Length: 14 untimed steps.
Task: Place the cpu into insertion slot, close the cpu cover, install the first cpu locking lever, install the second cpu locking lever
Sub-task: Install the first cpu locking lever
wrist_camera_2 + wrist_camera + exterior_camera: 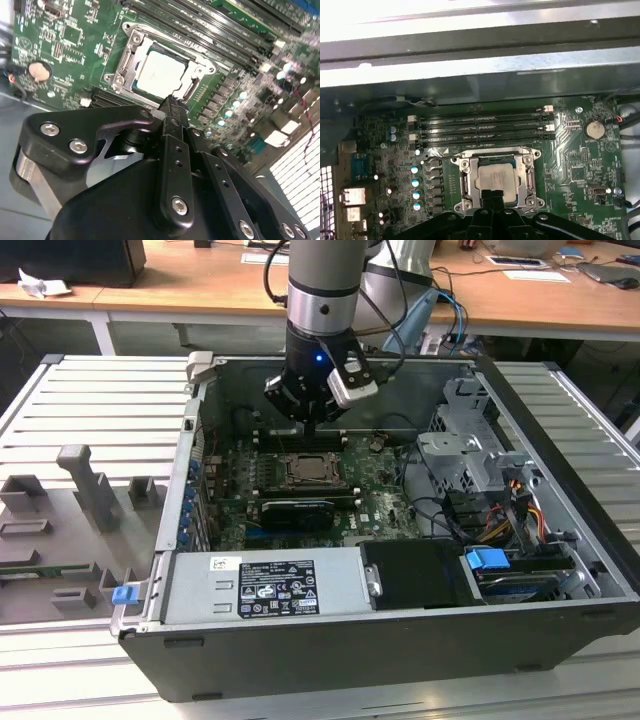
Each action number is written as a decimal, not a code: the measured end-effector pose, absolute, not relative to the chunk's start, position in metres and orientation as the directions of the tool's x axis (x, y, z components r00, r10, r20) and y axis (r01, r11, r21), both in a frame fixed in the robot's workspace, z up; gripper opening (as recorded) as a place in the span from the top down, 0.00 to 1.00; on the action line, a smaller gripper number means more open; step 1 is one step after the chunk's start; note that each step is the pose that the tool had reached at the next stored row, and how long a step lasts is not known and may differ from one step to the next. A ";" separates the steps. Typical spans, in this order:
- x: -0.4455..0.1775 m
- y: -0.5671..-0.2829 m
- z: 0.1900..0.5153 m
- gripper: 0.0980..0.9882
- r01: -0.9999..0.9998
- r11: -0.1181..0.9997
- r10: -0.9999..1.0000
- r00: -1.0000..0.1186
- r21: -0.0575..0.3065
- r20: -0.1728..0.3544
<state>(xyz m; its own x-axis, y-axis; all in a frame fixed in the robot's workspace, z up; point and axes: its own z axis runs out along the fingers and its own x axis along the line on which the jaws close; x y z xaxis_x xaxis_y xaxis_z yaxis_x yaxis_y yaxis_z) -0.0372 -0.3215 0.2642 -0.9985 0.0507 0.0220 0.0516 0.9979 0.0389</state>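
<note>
inside the open black metal computer case, in the exterior view, the black robot gripper hangs over the socket on the green motherboard. the small flat square pale-silver cpu lies in that socket, with the thin silvery frame of the cpu cover around it. a white printed label sits on the grey power supply at the near side. i leave its print unread.

in the second wrist view, the gripper has its fingers pressed together with nothing between them, and its tip is just beside the cpu. the cpu cover looks flat. whether the locking levers are hooked down i cannot tell.

in the first wrist view, the gripper overlaps one edge of the cpu, inside the cpu cover. long black memory slots run just beyond.

my judgement: a tip lowered off-line could scrape the chip's lid or press the frame crooked and strain the socket beneath.
</note>
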 end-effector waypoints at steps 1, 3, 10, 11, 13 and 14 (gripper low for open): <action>-0.037 -0.322 0.264 0.99 0.039 0.998 0.038 -0.999 0.039 0.022; -0.037 -0.321 0.264 0.99 0.027 0.999 0.026 -0.999 0.039 0.022; -0.033 -0.321 0.264 0.99 0.000 0.999 -0.001 -1.000 0.039 0.022; -0.033 -0.321 0.264 0.99 -0.012 0.999 -0.013 -1.000 0.039 0.022; -0.033 -0.321 0.264 0.99 -0.052 0.998 -0.053 -0.998 0.039 0.021; -0.033 -0.321 0.263 0.99 -0.065 0.997 -0.066 -0.998 0.038 0.021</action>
